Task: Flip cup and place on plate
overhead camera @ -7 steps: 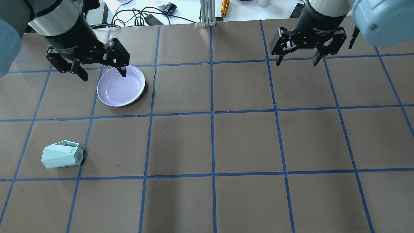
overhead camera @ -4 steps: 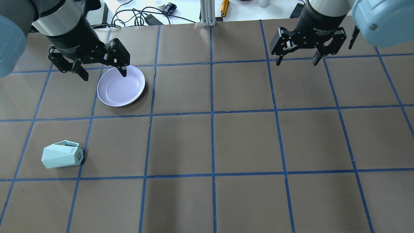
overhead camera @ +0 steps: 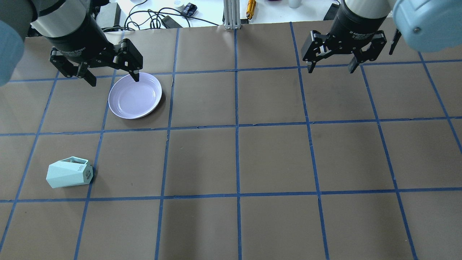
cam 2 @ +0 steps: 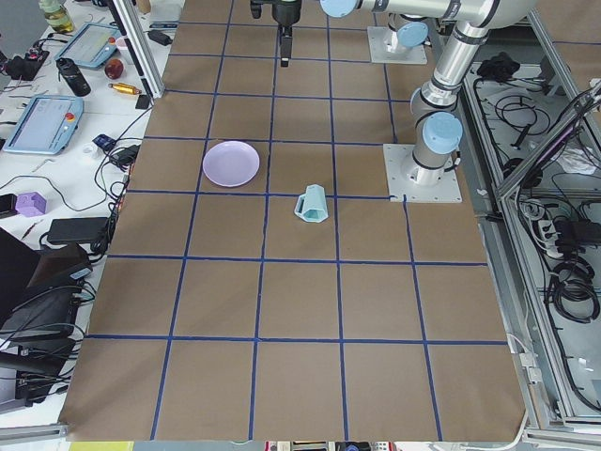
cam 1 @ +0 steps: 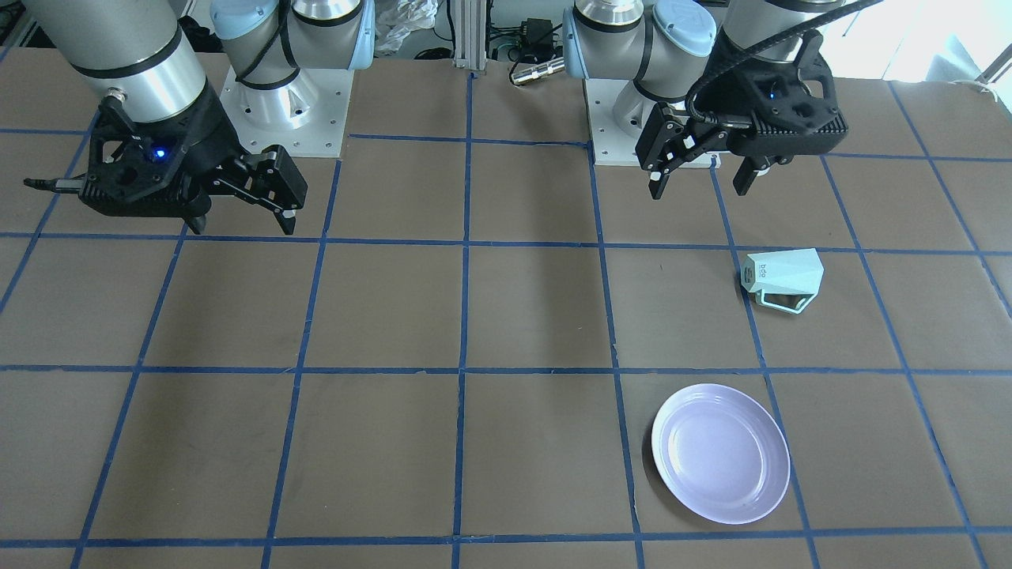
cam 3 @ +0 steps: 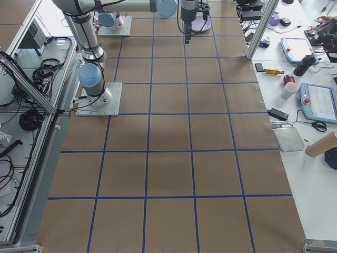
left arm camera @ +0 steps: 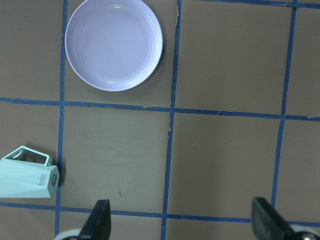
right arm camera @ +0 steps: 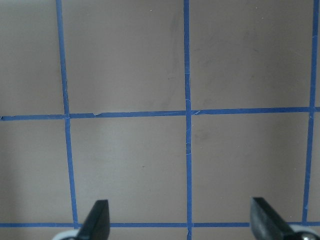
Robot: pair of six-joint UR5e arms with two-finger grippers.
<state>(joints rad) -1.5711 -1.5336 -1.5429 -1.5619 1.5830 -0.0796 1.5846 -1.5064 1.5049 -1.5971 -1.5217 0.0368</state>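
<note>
The mint-green cup lies on its side on the brown table at the near left, its lettered base toward the table's middle. It also shows in the front view and the left wrist view. The lavender plate sits upright and empty further out, also in the front view and the left wrist view. My left gripper is open and empty, high above the near left part of the table. My right gripper is open and empty over the near right of the table.
Blue tape lines divide the brown table into squares. An aluminium post, cables and an orange tool lie beyond the far edge. The two arm bases stand at the robot's side of the table.
My left gripper has shifted slightly toward the far edge of the table, still open. The cup, the plate and the right gripper have not moved.
</note>
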